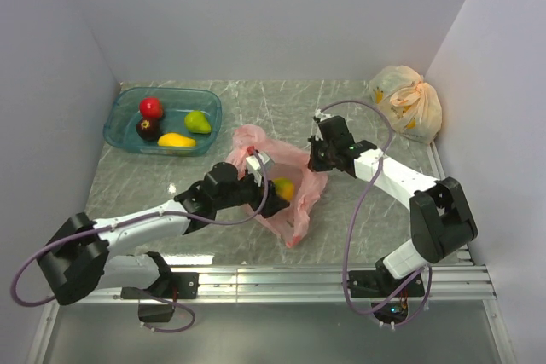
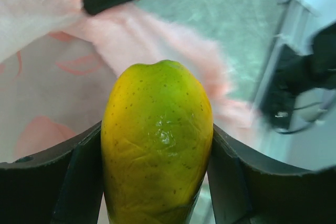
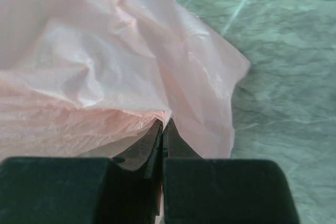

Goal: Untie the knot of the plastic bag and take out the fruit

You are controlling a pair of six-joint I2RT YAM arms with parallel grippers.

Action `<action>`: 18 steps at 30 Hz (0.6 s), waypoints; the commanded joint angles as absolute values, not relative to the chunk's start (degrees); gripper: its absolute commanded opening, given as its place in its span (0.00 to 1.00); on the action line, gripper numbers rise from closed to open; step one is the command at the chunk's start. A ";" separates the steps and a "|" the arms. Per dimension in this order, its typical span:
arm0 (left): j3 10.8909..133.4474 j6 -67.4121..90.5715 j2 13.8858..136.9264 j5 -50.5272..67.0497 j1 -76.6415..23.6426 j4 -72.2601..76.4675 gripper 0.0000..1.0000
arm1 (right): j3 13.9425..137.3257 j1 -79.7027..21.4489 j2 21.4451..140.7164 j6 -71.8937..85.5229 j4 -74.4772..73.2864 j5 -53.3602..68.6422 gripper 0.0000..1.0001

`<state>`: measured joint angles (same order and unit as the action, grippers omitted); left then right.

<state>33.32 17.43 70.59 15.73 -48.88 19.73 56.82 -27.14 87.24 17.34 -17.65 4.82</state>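
Note:
The pink plastic bag [image 1: 294, 185] lies open and crumpled at the table's middle. My left gripper [image 1: 275, 195] is shut on an orange-yellow fruit [image 1: 284, 187] at the bag's mouth; in the left wrist view the yellow-green fruit [image 2: 157, 140] fills the space between the fingers [image 2: 79, 182], with pink plastic [image 2: 157, 40] behind. My right gripper [image 1: 314, 158] is shut on the bag's far edge; in the right wrist view its jaws are closed with the pink film [image 3: 105, 77] pinched between them. A red apple [image 1: 151, 107], a dark purple fruit [image 1: 148, 129], a yellow oblong fruit [image 1: 177, 140] and a green pear [image 1: 198, 122] lie in the tub.
A blue translucent tub [image 1: 124, 108] stands at the back left. A pale yellow knotted bag with orange print [image 1: 408, 101] sits at the back right corner. White walls close in the back and sides. A metal rail [image 1: 341, 277] runs along the near edge.

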 commanded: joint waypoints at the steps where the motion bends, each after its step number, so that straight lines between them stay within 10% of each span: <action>1: 41.19 19.43 64.70 21.63 -49.04 18.82 0.30 | 57.66 -27.25 85.52 18.54 -18.99 0.09 0.00; 10: 59.59 22.05 70.57 30.50 -45.54 9.74 0.32 | 55.90 -27.33 82.27 20.74 -18.63 -2.55 0.00; 18: 63.27 30.31 72.94 -7.61 -29.91 -2.78 0.32 | 54.05 -27.33 77.96 21.53 -19.77 -9.75 0.00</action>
